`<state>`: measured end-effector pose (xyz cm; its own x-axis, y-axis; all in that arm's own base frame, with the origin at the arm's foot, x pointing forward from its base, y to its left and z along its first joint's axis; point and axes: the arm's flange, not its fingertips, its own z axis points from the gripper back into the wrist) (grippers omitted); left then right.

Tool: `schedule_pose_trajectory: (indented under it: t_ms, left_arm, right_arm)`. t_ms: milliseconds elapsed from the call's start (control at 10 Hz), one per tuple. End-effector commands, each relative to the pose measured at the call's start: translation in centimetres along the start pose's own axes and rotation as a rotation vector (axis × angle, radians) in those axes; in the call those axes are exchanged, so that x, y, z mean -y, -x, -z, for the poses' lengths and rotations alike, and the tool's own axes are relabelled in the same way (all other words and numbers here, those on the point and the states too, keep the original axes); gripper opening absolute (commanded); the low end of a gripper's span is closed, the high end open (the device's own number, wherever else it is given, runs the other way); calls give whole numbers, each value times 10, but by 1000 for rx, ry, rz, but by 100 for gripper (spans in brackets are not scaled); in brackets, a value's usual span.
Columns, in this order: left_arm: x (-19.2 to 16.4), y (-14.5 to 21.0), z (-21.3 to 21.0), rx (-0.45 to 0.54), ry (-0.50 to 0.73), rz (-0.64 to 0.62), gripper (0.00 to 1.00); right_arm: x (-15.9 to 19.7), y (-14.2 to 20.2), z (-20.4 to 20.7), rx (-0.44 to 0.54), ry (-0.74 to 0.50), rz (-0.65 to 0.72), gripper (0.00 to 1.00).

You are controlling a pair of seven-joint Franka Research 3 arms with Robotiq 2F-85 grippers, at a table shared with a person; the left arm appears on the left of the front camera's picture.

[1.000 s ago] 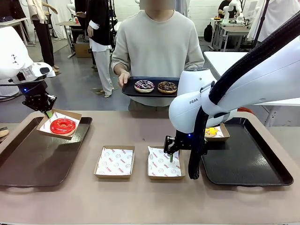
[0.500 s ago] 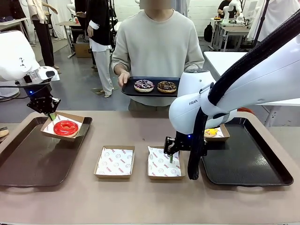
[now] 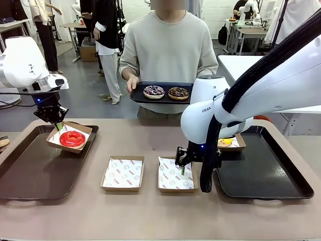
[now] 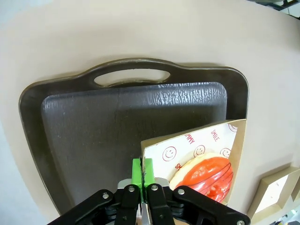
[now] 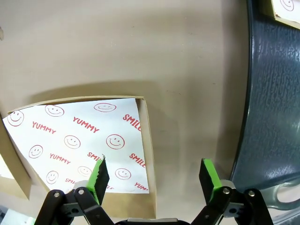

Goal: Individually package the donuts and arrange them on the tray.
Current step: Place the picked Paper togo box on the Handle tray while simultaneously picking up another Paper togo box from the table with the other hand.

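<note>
Cardboard sits in the pinch of our left gripper: its green pads are pressed together on the rim of a paper-lined box. The red donut lies in that box just beside the fingertips. Beneath the gripper we see the left tray; the box seems to hang tilted over its far corner, though we cannot tell whether it touches. Our right gripper has its jaws spread wide and holds nothing, hovering over the edge of an empty box. A second empty box lies to that gripper's left. To its right is the right tray, with the yellow donut boxed at its far corner. Beyond both grippers a person's hand holds a serving tray with the purple donut and the chocolate donut.
</note>
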<state>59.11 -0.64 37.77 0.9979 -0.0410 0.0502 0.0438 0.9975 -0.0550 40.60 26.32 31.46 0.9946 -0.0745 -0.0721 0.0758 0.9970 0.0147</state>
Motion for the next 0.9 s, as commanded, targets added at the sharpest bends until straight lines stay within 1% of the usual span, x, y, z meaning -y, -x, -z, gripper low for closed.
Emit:
schedule_pose_trajectory:
  t_ms: [0,500,600,700,800]
  left_arm:
    - [3,-10,1,-9,-26,-16,1]
    - [8,-18,13,-18,-50,-6,1]
    - [9,-19,14,-18,-58,-6,1]
    - [11,-19,15,-21,-57,-2,1]
    - [11,-19,17,-20,-56,2,14]
  right_arm:
    - [-1,1,6,9,-28,28,100]
    - [-2,-1,7,0,-30,26,100]
    - [-2,-2,8,-3,-31,28,93]
    - [-2,-2,8,-5,-33,27,81]
    - [-1,-2,8,-5,-34,23,42]
